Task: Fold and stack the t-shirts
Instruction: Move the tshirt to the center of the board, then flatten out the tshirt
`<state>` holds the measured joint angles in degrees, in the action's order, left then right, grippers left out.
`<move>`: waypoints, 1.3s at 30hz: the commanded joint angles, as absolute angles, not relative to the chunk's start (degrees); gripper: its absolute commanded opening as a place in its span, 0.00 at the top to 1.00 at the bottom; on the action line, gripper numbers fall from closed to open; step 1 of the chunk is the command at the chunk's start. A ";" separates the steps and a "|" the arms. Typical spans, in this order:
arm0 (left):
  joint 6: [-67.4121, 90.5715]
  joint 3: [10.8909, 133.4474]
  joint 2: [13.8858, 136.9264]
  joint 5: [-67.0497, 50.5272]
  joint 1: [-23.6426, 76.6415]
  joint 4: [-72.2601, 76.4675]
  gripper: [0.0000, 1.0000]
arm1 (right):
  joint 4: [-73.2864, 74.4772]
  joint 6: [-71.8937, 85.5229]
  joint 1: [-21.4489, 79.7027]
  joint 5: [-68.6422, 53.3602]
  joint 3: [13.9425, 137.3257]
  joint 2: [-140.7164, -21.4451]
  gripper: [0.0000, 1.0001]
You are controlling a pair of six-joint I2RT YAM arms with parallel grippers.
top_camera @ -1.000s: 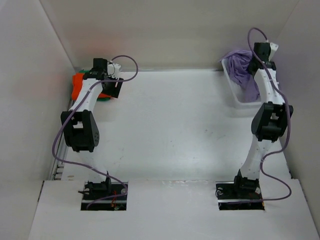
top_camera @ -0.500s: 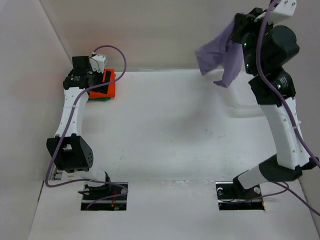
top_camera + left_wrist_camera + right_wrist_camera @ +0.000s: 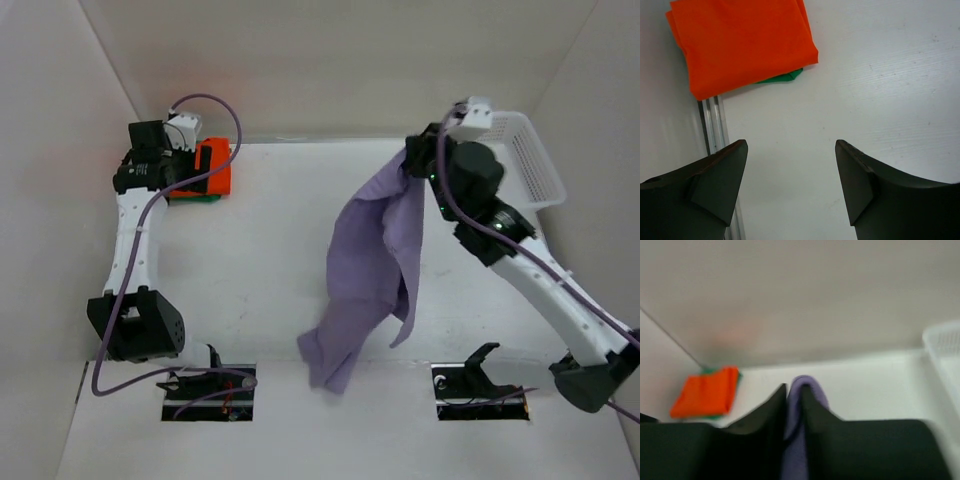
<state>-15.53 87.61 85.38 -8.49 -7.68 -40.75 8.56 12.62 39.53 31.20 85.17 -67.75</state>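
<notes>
Right gripper (image 3: 793,392) pinches the dangling lavender t-shirt (image 3: 372,260) by a thin fold, perhaps loosely; it could slip, crumpling far from the orange t-shirt (image 3: 740,45). Left gripper (image 3: 790,145) wide, empty.

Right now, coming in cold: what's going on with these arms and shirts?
The right gripper pinches the pale lavender cloth t-shirt, which hangs unfolded over the table. The bright orange cloth t-shirt lies folded on the green cloth t-shirt at the far left corner. The left gripper hovers open and empty near that stack.
</notes>
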 commanded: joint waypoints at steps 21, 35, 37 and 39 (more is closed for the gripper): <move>-25.22 64.07 80.67 -21.88 47.47 -52.21 0.38 | 28.91 41.56 24.92 10.72 40.26 -63.99 0.28; -26.02 52.91 97.73 -5.80 66.22 -33.05 0.48 | 30.06 44.47 26.94 8.00 35.07 -68.64 0.43; -25.49 52.56 98.44 -7.11 66.31 -32.44 0.69 | 29.45 44.82 26.85 7.74 34.46 -68.29 0.68; -25.23 52.56 98.09 -6.95 65.26 -32.34 0.86 | 29.36 45.17 26.85 7.73 34.28 -66.98 0.91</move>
<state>-24.80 55.33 95.07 -8.21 66.30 -36.71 30.98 44.03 26.35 7.66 34.50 -68.51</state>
